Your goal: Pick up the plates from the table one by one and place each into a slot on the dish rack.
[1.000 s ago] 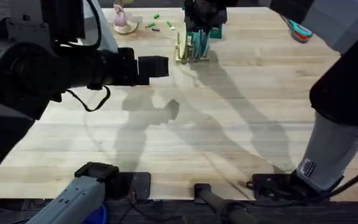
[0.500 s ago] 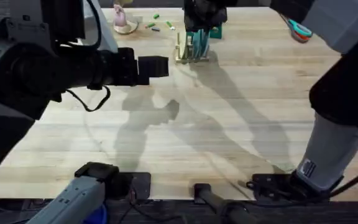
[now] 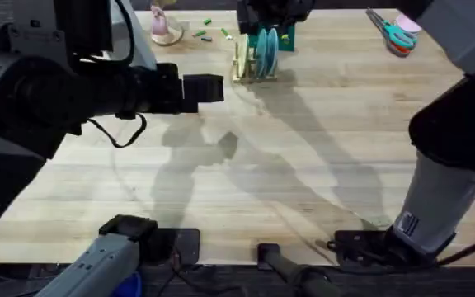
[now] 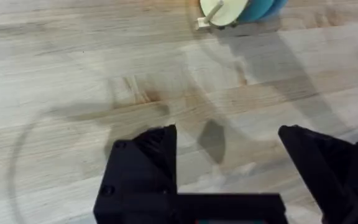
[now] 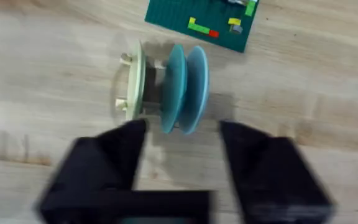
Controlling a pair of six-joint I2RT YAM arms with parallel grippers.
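Observation:
Two light-blue plates (image 5: 185,87) stand on edge side by side in the slots of the small wooden dish rack (image 5: 131,81) at the back middle of the table (image 3: 303,181). From above, the plates (image 3: 264,51) and the rack (image 3: 242,66) sit just in front of my right gripper (image 3: 275,15). In its wrist view the right gripper (image 5: 182,165) hangs open and empty above the plates, touching neither. My left gripper (image 4: 229,162) is open and empty over bare wood, with the rack (image 4: 219,12) well ahead of it. The left arm (image 3: 204,88) hovers high at the left.
A flat teal-green board (image 5: 197,22) with coloured bricks lies right behind the rack. A pink dish (image 3: 165,31) and small green bits (image 3: 209,29) are at the back left. Scissors (image 3: 394,35) lie at the back right.
The right gripper has drawn up and back from the rack, leaving the plates standing in plain view. The right arm shifted, uncovering the scissors. The left arm has not moved.

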